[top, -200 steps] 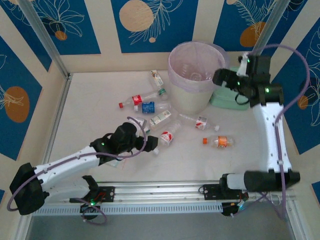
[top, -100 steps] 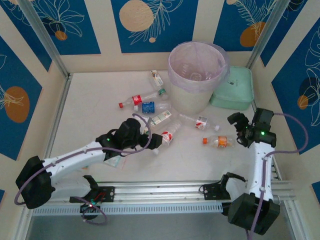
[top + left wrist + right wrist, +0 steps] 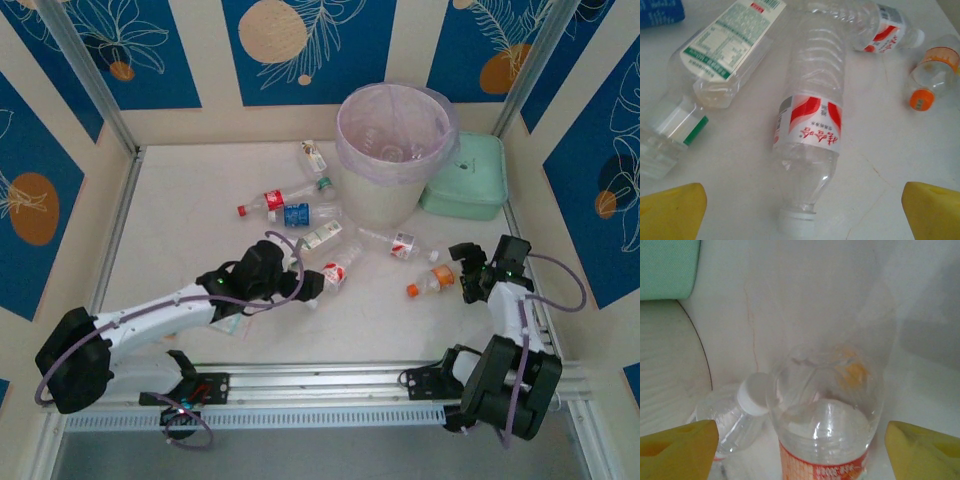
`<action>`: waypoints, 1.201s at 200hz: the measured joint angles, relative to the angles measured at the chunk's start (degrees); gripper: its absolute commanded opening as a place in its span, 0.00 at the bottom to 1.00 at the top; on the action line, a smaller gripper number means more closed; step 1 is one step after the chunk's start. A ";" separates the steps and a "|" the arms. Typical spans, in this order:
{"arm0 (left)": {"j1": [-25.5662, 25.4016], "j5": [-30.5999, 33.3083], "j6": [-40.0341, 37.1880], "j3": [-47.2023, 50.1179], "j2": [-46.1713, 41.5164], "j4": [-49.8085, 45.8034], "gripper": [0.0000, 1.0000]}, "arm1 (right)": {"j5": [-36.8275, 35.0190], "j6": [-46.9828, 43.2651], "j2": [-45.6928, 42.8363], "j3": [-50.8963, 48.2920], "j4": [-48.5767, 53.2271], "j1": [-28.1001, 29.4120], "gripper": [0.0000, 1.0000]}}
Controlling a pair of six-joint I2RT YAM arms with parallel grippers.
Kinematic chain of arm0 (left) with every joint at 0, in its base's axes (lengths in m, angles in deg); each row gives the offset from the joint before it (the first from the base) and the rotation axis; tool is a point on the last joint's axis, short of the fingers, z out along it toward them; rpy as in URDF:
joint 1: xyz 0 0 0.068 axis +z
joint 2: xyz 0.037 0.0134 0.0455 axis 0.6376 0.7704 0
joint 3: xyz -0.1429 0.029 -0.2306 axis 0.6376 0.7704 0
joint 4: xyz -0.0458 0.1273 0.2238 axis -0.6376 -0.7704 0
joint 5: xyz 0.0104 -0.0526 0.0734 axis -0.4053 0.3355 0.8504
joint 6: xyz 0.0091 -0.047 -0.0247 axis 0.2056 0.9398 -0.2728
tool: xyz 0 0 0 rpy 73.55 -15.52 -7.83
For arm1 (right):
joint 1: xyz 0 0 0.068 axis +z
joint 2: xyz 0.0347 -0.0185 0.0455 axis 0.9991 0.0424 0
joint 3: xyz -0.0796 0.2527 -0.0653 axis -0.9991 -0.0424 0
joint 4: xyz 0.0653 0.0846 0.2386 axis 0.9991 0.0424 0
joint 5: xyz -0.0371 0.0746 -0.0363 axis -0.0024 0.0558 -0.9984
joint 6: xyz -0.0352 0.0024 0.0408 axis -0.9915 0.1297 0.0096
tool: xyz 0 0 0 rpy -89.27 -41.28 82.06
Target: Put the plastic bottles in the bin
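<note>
Standing far-centre on the table, the bin (image 3: 372, 205) is the largest thing here, with the mint-green case (image 3: 468, 180) just beside it on the right. The plastic bottles (image 3: 300, 213) lie scattered on the table on the near side of the bin, none lifted. The right gripper (image 3: 463, 272) sits low at the right, fingers spread either side of the orange-capped bottle (image 3: 432, 281) with a gap on each side, gripping nothing. The left gripper (image 3: 306, 283) is fully spread and empty, aimed at the red-labelled bottle (image 3: 335, 274). These bottles look empty, so likely very light, thin-walled, slick and easily crushed. A squeeze across the labelled middle should hold better than one at the tapered neck, and a round body may roll away if nudged. The left wrist view shows that bottle (image 3: 812, 125) lying cap toward the camera, centred ahead of the left gripper (image 3: 802, 212), alignment the top view leaves vague. The right wrist view shows a white cap (image 3: 753, 393) close against the straddled bottle (image 3: 826, 432).
</note>
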 measured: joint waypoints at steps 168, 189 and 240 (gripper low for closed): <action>0.87 1.55 2.03 2.10 -2.43 0.09 0.99 | -3.06 -2.51 7.93 0.39 -4.39 6.99 0.58; 0.98 1.55 2.01 2.08 -2.21 0.13 0.99 | -5.14 -4.33 3.37 0.83 -2.23 6.99 0.53; 1.31 1.51 1.99 0.96 0.37 -0.07 0.99 | -8.07 -7.72 -6.49 4.83 4.66 6.93 0.45</action>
